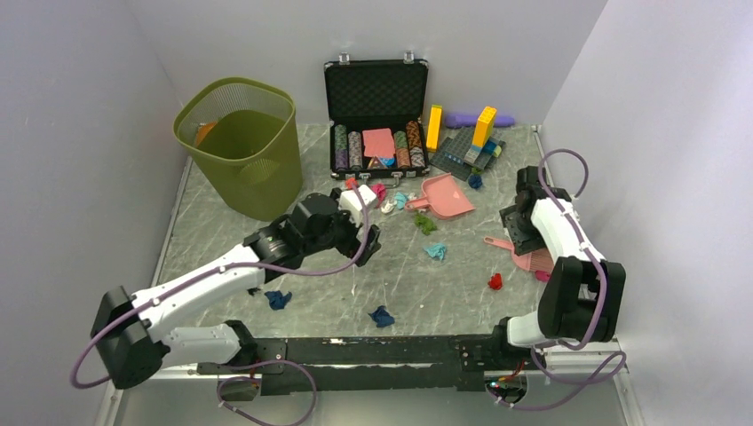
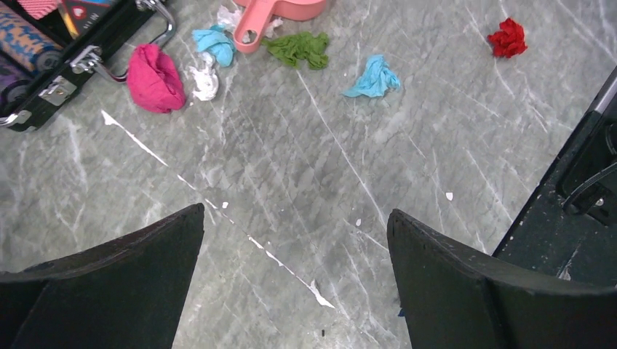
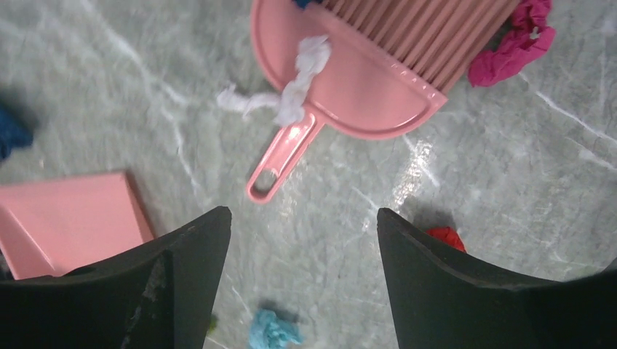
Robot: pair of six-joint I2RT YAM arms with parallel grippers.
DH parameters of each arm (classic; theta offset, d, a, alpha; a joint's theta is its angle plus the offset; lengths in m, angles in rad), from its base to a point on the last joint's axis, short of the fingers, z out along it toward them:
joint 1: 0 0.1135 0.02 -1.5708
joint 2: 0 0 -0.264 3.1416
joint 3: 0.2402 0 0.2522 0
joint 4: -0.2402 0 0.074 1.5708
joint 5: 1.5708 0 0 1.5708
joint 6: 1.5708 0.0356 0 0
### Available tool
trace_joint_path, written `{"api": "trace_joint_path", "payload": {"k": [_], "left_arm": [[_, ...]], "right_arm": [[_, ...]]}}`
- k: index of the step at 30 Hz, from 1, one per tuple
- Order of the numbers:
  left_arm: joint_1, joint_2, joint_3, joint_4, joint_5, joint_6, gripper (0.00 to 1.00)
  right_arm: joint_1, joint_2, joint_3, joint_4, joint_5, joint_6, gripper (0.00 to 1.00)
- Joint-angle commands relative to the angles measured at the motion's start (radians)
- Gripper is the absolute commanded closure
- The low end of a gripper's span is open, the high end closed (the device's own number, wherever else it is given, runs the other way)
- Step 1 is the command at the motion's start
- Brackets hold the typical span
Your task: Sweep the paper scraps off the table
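Left fingers (image 2: 109, 291) apart above table (image 2: 305, 182), right fingers (image 3: 145, 291) apart near pink brush (image 3: 349, 80), paper scraps (image 2: 375, 78) scattered.

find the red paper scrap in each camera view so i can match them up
top external: the red scrap lies low and right of centre, just left of the pink brush.
left wrist: near the top right corner.
right wrist: lower right, only partly showing.
shared landmark: the teal scrap, in all three views.
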State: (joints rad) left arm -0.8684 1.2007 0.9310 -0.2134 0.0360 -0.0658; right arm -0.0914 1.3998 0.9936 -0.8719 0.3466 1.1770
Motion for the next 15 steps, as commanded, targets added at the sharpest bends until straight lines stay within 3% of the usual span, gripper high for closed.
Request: {"api": "trace_joint_path", "payload": {"k": [1,3,9,15], "left_arm": [[-0.006,-0.117,-0.049,0.064,-0.027,-0.047,0.01],[-0.007,-0.16,-0.07,0.058,-0.027,-0.048,0.01],[-0.006,-0.238,-0.123,0.041,-0.067,-0.088,0.01],[-0.006,-0.252,-0.166,0.055,-0.07,-0.116,0.01]], "right_arm": [[-0.086,0.044,0.006,0.017,-0.068,0.096,0.26],[-0.098,0.062,-0.002,0.034,-0.074,0.128,0.3],[-0.099,0.058,-0.08,0.163,-0.087,0.197,0.27],[-0.098,0.172,0.009,0.082,-0.057,0.222,0.29]]}}
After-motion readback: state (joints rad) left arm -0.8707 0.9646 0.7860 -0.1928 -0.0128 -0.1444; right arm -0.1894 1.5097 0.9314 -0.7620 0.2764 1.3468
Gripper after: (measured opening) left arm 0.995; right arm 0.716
